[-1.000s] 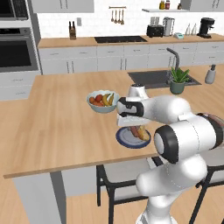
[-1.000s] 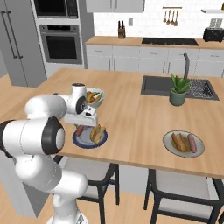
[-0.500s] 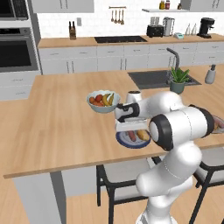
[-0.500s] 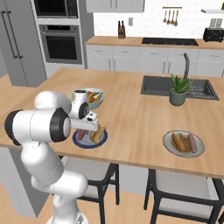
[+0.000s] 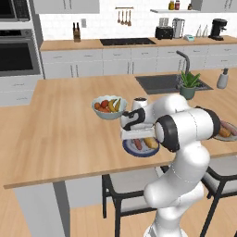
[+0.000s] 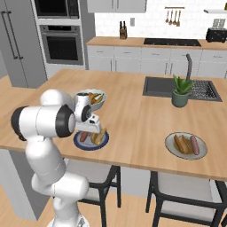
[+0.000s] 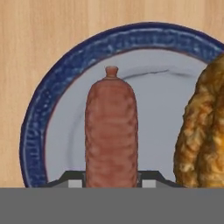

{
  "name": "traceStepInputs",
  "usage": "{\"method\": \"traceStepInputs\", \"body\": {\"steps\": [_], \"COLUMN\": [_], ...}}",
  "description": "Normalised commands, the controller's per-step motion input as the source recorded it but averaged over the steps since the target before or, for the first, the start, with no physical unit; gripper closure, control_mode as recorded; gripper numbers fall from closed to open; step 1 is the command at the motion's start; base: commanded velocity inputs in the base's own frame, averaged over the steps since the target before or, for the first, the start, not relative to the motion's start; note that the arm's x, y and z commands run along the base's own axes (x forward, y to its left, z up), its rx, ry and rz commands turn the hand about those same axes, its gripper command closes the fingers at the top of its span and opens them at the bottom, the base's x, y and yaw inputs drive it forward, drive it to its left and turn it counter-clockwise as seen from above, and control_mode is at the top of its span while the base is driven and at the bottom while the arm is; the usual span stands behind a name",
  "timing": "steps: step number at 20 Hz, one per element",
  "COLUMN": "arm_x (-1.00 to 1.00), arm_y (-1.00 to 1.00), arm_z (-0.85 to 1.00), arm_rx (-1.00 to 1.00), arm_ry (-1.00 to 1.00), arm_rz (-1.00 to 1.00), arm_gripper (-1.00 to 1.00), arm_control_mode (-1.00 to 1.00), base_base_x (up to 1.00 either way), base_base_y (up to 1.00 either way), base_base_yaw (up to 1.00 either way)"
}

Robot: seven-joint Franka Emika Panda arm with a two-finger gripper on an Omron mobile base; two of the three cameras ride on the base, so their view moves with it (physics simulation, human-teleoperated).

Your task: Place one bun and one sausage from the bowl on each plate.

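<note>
The dark blue plate [image 7: 38, 109] lies on the wooden island, also seen at its front edge in the base views [image 5: 131, 150] [image 6: 88, 146]. A golden bun [image 7: 203, 131] [image 6: 99, 136] rests on it. Beside the bun lies a reddish-brown sausage [image 7: 111, 127] [image 6: 84, 136]. My gripper [image 7: 111, 180] [image 5: 133, 136] [image 6: 90, 129] hangs right over this plate, shut on the sausage, one fingertip against each side. The sausage sits low on the plate's face. The pale grey plate [image 6: 201, 153] [image 5: 230, 137] holds a bun [image 6: 181, 144] and a sausage [image 6: 194, 144]. The dark bowl is out of view.
A white bowl of fruit [image 5: 109, 107] [image 6: 92, 98] stands just behind the blue plate. A potted plant [image 6: 180, 91] and the sink [image 6: 155, 86] lie further back. Stools [image 6: 99, 177] stand under the island's front edge.
The arm has folded and brought the hand down a little over the blue plate, carrying the sausage with it.
</note>
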Motion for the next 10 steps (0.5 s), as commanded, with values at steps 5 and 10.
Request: {"method": "traceStepInputs", "body": {"steps": [5, 10], "arm_x": [0.10, -0.48], "arm_y": [0.00, 0.00], "arm_z": [0.00, 0.11], "arm_rx": [0.00, 0.00], "arm_ry": [0.00, 0.00], "arm_rz": [0.00, 0.00], "arm_gripper": [-1.00, -1.00], "arm_control_mode": [-1.00, -1.00], "base_base_x": [0.00, 0.00], "base_base_y": [0.00, 0.00], "base_base_yaw": [0.00, 0.00]}}
